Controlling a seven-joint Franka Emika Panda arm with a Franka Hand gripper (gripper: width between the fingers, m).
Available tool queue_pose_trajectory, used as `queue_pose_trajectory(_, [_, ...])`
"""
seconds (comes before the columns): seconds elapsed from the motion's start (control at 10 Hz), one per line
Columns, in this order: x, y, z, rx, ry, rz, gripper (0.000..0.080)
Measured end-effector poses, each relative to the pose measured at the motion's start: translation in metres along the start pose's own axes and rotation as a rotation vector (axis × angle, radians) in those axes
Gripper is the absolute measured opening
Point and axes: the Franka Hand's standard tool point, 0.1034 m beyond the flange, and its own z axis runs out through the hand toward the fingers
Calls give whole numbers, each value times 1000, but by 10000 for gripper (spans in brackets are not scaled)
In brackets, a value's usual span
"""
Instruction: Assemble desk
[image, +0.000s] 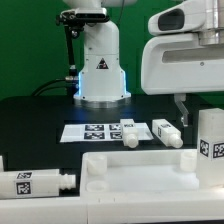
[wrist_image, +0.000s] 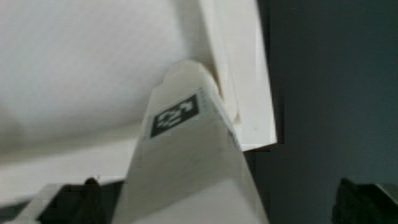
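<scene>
The white desk tabletop panel (image: 140, 178) lies flat at the front. One white leg (image: 210, 138) stands upright on it at the exterior view's right, with a tag on its side. My gripper (image: 186, 110) hangs just above and beside this leg. In the wrist view the gripper (wrist_image: 222, 208) is open. Its dark fingertips (wrist_image: 80, 203) stand on either side of the tagged leg (wrist_image: 187, 150), with gaps on both sides. The panel (wrist_image: 89, 70) shows beyond it. Two loose legs (image: 130, 132) (image: 166, 131) lie behind the panel, and another leg (image: 32, 183) lies at the front left.
The marker board (image: 95, 131) lies flat on the black table in front of the robot's base (image: 100, 75). One loose leg rests partly on it. A green wall stands behind.
</scene>
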Motion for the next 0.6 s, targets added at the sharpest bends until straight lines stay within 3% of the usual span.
queue_pose_trajectory(0.1, [5, 3, 0, 1, 30, -193, 649])
queue_pose_trajectory(0.2, [3, 1, 2, 2, 36, -186, 649])
queue_pose_trajectory(0.3, [3, 1, 2, 4, 36, -144, 563])
queue_pose_trajectory(0.4, [3, 2, 2, 3, 36, -144, 427])
queue_pose_trajectory(0.5, [3, 2, 2, 5, 35, -124, 427])
queue_pose_trajectory(0.6, [3, 2, 2, 8, 34, -14, 285])
